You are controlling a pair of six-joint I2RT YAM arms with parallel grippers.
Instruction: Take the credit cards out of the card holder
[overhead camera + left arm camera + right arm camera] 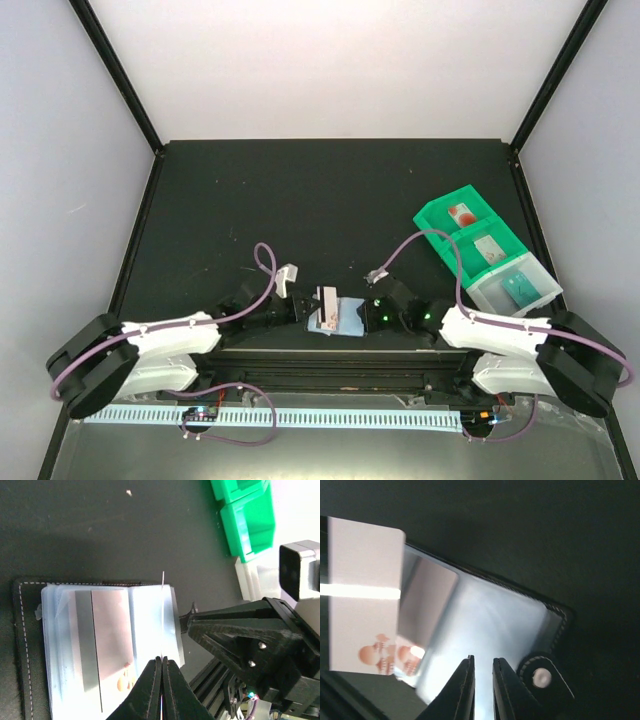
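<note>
The black card holder lies open between the arms, its clear glossy sleeves facing up and its snap tab at the right. My left gripper is shut on a pale credit card with orange marks. The card stands on edge over the sleeves and shows as a thin line in the left wrist view. A pinkish shape with the same marks shows on the sleeve; reflection or second card, I cannot tell. My right gripper hovers over the sleeve, narrowly open, nothing between its fingers.
A green compartment tray sits at the right of the dark table, with a clear bin at its near end. Each of the three compartments holds a card: a reddish one, a pale one and a teal one. Both arms crowd the card holder.
</note>
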